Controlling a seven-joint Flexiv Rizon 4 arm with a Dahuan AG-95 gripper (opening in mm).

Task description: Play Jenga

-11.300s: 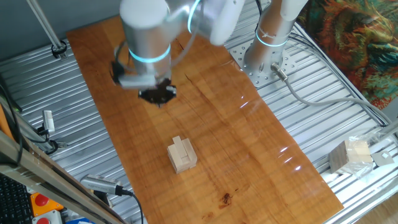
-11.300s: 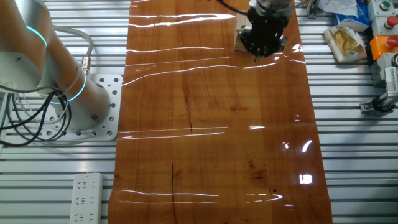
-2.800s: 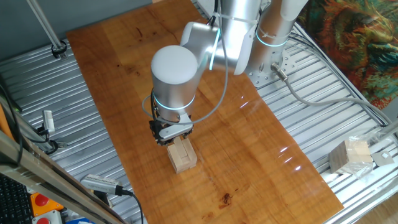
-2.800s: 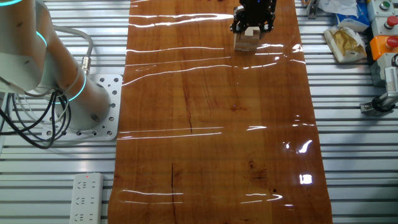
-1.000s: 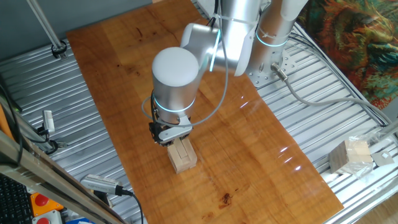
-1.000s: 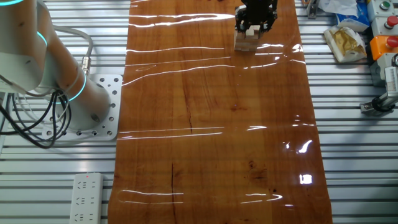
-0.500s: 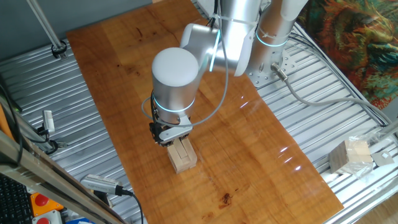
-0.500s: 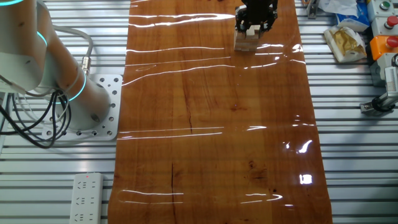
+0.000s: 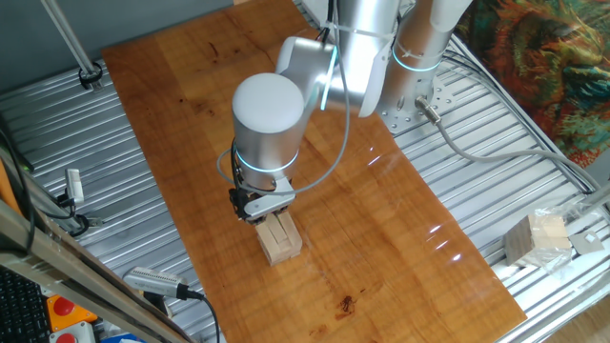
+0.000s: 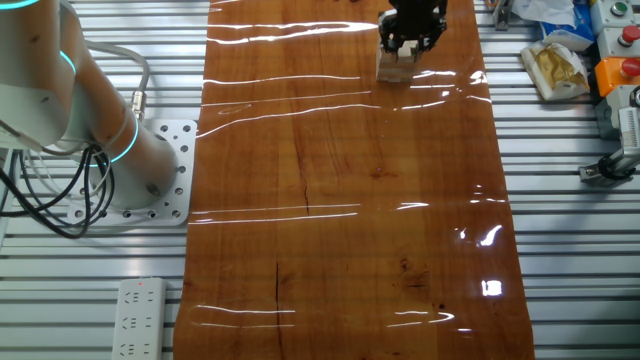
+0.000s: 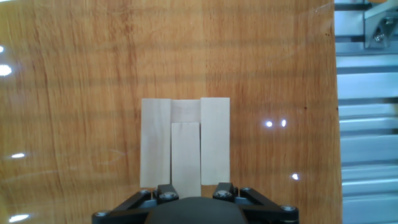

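Note:
The Jenga stack is a small squat pile of pale wooden blocks on the wooden board; it also shows in the other fixed view and in the hand view. One slim block lies along the top middle, shifted toward the hand. My gripper is down at the stack's far end, also seen in the other fixed view. In the hand view my gripper has one finger on each side of that top block's end, not closed on it. The fingertips are hidden.
A pale block cube wrapped in clear plastic lies off the board on the metal table; it also shows in the other fixed view. The arm's base stands at the board's far side. The board's edge is close beside the stack.
The arm came from the far side down onto the stack. The jaws opened. Nothing has moved in the last second.

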